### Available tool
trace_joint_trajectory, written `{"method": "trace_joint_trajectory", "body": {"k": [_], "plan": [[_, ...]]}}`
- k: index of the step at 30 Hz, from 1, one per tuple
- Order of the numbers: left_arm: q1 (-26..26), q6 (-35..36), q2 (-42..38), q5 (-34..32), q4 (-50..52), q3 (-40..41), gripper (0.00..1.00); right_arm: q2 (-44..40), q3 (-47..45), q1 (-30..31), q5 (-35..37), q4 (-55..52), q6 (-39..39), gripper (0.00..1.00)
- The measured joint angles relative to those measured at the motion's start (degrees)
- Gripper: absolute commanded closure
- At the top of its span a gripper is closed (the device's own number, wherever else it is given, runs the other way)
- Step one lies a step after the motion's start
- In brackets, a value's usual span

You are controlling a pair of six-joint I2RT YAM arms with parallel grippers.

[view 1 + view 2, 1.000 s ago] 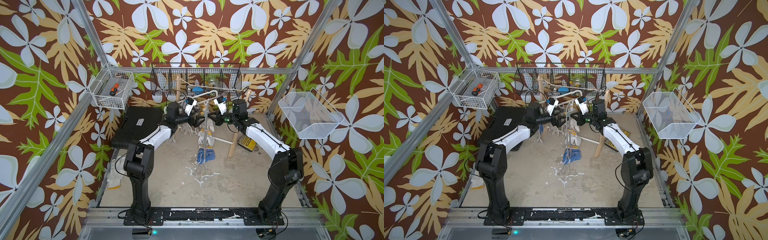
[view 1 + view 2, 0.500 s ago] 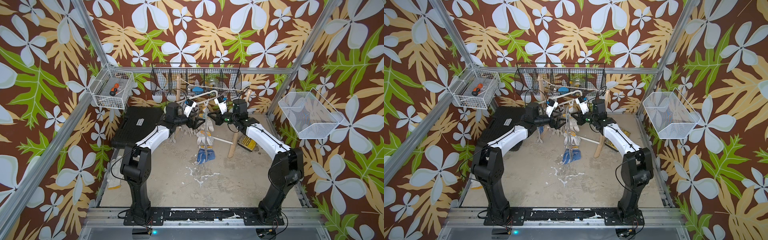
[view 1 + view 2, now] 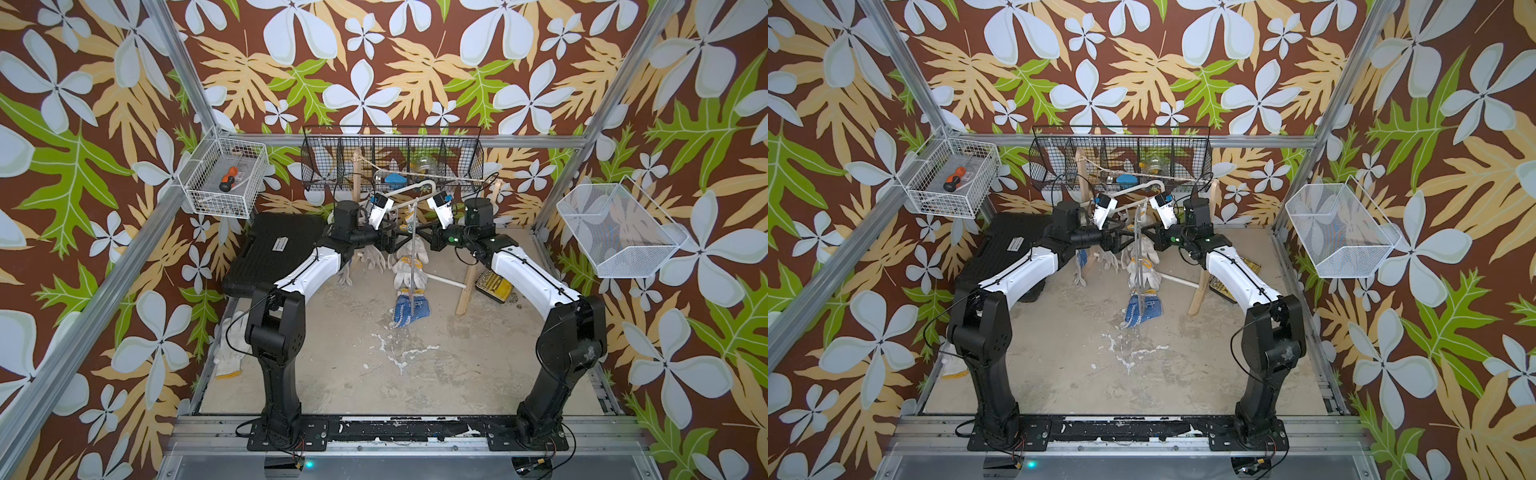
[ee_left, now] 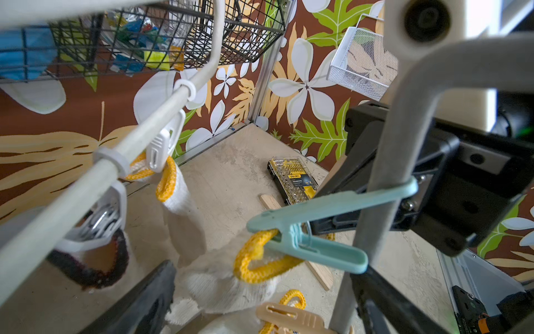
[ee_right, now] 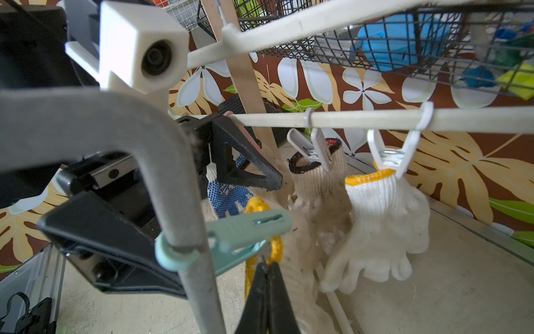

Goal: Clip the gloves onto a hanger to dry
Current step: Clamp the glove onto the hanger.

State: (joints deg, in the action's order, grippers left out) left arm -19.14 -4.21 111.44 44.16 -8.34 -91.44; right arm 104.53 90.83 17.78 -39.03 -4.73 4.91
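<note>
Two robot arms, the left arm (image 3: 307,270) and the right arm (image 3: 528,274), stand on a rail (image 3: 415,432) at the front of a beige, stained floor plate (image 3: 353,374). Wallpaper (image 3: 374,62) with big white flowers and green leaves covers every wall, and aluminium bars (image 3: 83,299) frame the cell.

A white wire basket (image 3: 224,203) on the left side holds an orange screwdriver (image 3: 227,182). A black wire basket (image 3: 392,166) hangs at the back and a white mesh basket (image 3: 623,262) on the right. A black case (image 3: 274,249) lies in the back left corner. A yellow bit box (image 3: 494,286) lies on the right, beside a wooden post (image 3: 464,291).

Most gloves (image 3: 409,266) hang in the middle, between the two grippers, and one loose glove (image 3: 226,357) lies on the plate beside the left arm. On the white hanger bar (image 5: 361,118), white clips (image 5: 320,147) hold a dark-trimmed glove (image 5: 320,185) and a yellow-trimmed glove (image 5: 384,208). On the grey hanger (image 5: 179,202) a teal clip (image 5: 248,225) bites the yellow cuff (image 4: 260,260) of another glove. A blue-dotted glove (image 3: 401,311) hangs lowest.

The left gripper (image 4: 264,270) has its jaws wide apart, one finger on each side of the grey hanger and the teal clip, and I see nothing held between them. The right gripper (image 5: 267,261) has its jaws pressed together, the tips at the yellow cuff just under the teal clip. Whether they pinch the cloth I cannot tell.
</note>
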Motion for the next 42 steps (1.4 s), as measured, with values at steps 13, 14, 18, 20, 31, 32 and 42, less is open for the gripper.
{"method": "trace_joint_trajectory", "body": {"k": [13,14,18,20,31,32,42], "plan": [[0.00,-1.42,2.51,0.94,-0.59,-2.34,0.05,0.66,0.33,0.42,0.74,-1.03,-1.44,0.70],[0.00,-1.68,2.69,0.98,-0.72,-2.34,0.05,0.66,0.33,0.42,1.27,-1.31,-1.75,0.67],[0.15,-3.17,3.54,1.33,-1.92,-2.29,0.05,0.44,0.33,0.48,3.96,-3.04,-3.02,0.52],[0.28,-3.96,3.85,1.57,-2.73,-2.27,0.05,-0.09,0.22,0.52,5.53,-4.04,-3.87,0.51],[0.37,-6.43,4.52,2.21,-5.20,-3.48,0.06,-1.79,-0.09,0.55,11.41,-8.00,-5.55,0.49],[0.39,-6.62,4.55,2.27,-5.42,-3.63,0.06,-1.88,-0.22,0.55,12.09,-8.13,-5.55,0.48],[0.46,-9.03,5.55,3.08,-6.95,-4.07,0.06,-2.49,-1.70,0.55,10.56,-6.38,-3.80,0.49]]}}
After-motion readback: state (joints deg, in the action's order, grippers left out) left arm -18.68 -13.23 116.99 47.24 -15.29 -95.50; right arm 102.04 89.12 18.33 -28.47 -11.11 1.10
